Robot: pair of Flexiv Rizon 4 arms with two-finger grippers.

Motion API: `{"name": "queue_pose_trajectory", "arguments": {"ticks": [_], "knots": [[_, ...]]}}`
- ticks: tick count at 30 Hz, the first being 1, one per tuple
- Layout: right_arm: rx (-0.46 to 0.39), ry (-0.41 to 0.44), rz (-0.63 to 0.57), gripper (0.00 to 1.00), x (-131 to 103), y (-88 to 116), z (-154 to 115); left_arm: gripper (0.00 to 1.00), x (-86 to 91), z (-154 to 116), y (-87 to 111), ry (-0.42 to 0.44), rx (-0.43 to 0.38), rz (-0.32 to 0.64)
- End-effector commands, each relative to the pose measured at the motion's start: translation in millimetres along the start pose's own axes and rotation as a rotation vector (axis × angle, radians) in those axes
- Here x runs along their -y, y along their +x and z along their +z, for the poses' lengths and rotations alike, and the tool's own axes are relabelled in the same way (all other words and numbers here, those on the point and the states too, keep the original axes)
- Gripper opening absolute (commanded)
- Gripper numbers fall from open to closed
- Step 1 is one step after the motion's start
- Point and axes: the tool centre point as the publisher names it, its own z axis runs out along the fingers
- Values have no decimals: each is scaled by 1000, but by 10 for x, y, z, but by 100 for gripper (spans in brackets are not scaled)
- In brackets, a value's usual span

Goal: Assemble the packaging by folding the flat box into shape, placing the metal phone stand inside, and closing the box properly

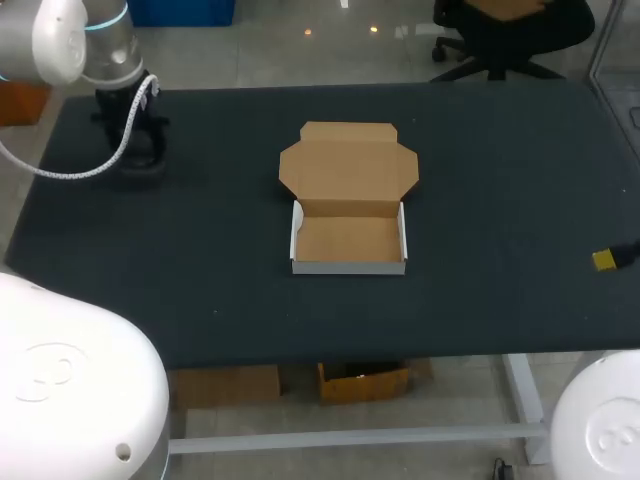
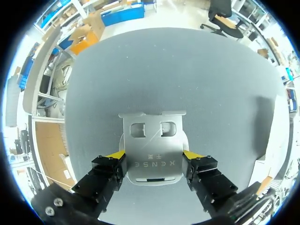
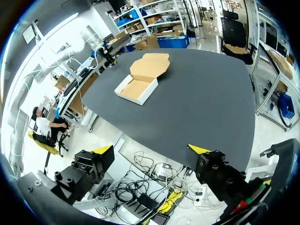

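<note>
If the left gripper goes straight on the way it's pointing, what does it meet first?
The black table top, directly ahead of the left gripper; how much gap remains, I cannot tell.

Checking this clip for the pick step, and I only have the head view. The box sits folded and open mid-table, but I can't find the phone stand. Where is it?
Observer: The metal phone stand is up above the table, between the fingers of the left tool.
Operator: Is it actually gripped?
Observer: It looks so. In the left wrist view the yellow tips touch the stand's two side edges.
Operator: And the right tool? I only see a bit of yellow at the table's right edge.
Observer: The right tool is open with nothing between its fingers, out past the table's edge.
</note>
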Motion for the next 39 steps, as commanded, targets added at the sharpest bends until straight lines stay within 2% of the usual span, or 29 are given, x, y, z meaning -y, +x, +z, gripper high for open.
{"name": "queue_pose_trajectory", "arguments": {"ticks": [1, 13, 22, 27, 39], "knots": [[-18, -33, -104, 100, -33, 73, 35, 0, -70, -76, 142, 19, 12, 29], [-49, -102, -343, 100, -38, 68, 91, 0, -332, -338, 510, 56, 47, 116], [-54, -8, -394, 100, -73, 55, 179, 0, -492, -471, 713, 79, 62, 187], [-63, -15, -432, 100, -77, 53, 193, 0, -532, -503, 797, 84, 67, 206], [-60, -14, -435, 100, -60, 43, 213, 0, -627, -547, 958, 81, 61, 263]]}}
